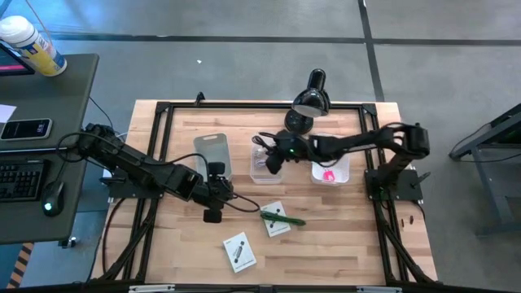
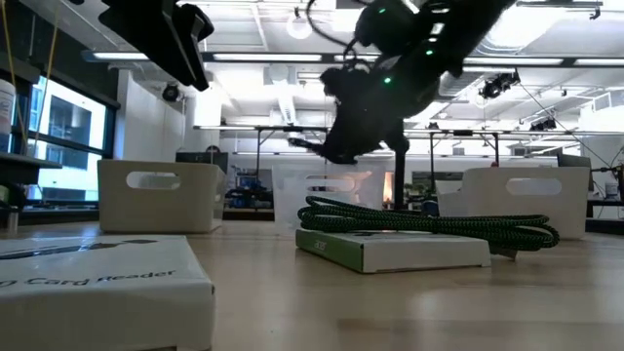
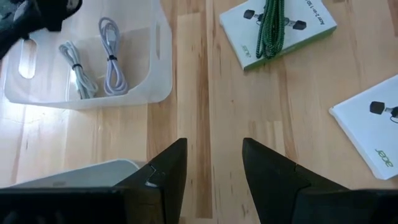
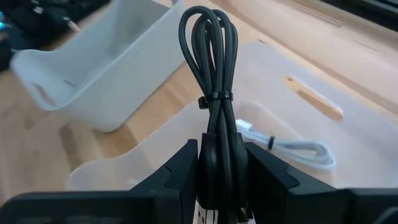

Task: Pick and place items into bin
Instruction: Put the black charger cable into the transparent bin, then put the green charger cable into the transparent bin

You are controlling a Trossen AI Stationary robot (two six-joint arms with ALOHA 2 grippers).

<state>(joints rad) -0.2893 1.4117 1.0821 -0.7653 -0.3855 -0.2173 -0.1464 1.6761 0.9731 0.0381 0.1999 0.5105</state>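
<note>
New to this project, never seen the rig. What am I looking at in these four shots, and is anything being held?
Two dark robot arms work at a wooden table. One camera looks straight down, one sits at table-top height, and one rides on each wrist.

The right gripper is shut on a bundled black cable, above the clear middle bin, which already holds two pale coiled cables. The left gripper is open, over bare wood beside a grey bin.

Two white boxes lie on the table, a green braided cable across one. A third bin holds a pink piece.
</note>
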